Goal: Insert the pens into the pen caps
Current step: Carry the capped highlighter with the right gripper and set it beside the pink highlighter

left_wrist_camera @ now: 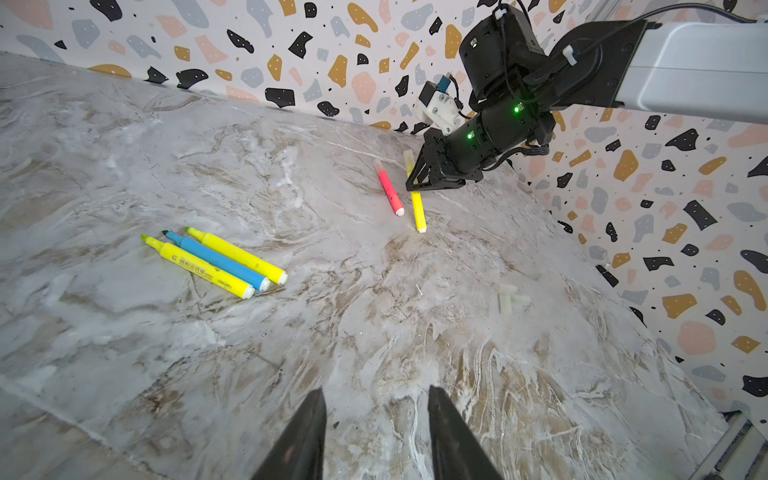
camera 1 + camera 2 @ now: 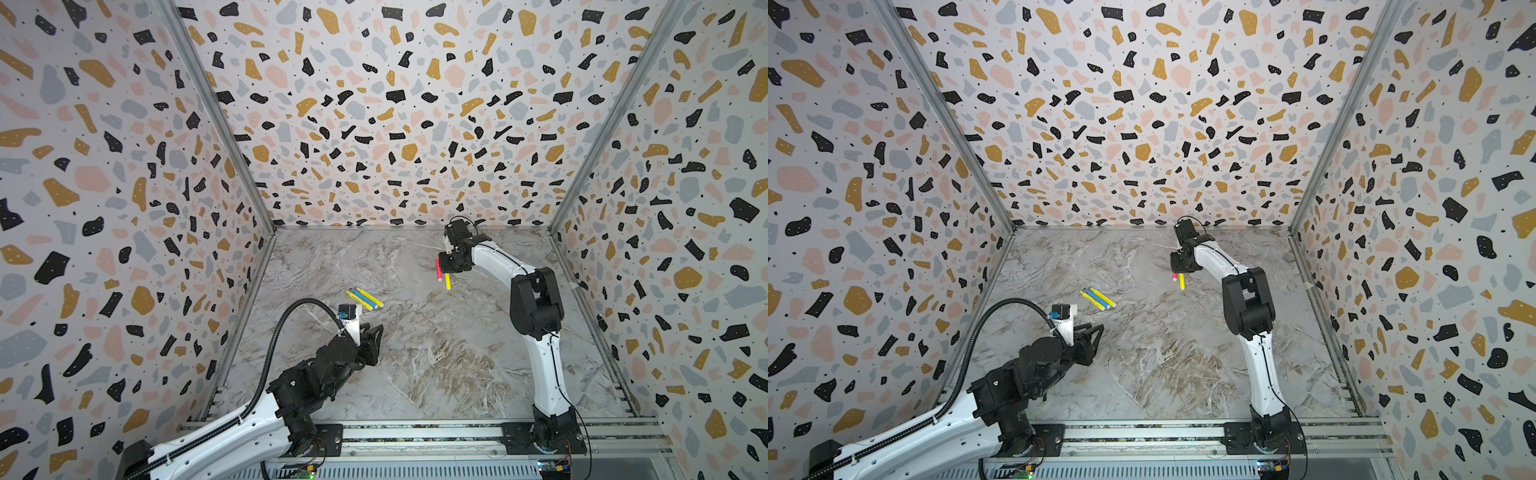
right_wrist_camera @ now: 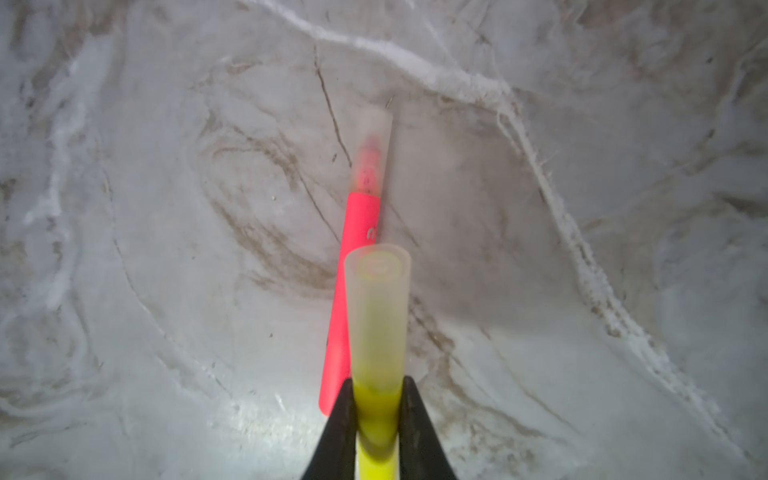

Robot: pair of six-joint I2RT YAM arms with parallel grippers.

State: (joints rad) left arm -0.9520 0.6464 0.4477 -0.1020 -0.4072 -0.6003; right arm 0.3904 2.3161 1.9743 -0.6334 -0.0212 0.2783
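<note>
Two capped, three bare as R pincer [image 3: 377,390] grips one over marble worktop [image 1: 374,324].
R pincer clamped on capped yel pen [image 1: 417,205], just beside capped pink pen [image 1: 390,192] lying on worktop. L pincer [image 1: 376,399] apart, empty, above worktop. Bare yel pen [image 1: 199,266], blue pen [image 1: 216,261], 2nd bare yel pen [image 1: 237,254] lie side by side, well apart from capped pair. Loose clear caps [image 1: 509,297] lie elsewhere on worktop.

I note my left arm folded low, left gripper [image 1: 376,390] part-open, empty. My right arm reaches far forward, right gripper [image 3: 378,380] pointing down, clamped on a yellow pen [image 2: 448,282].
</note>
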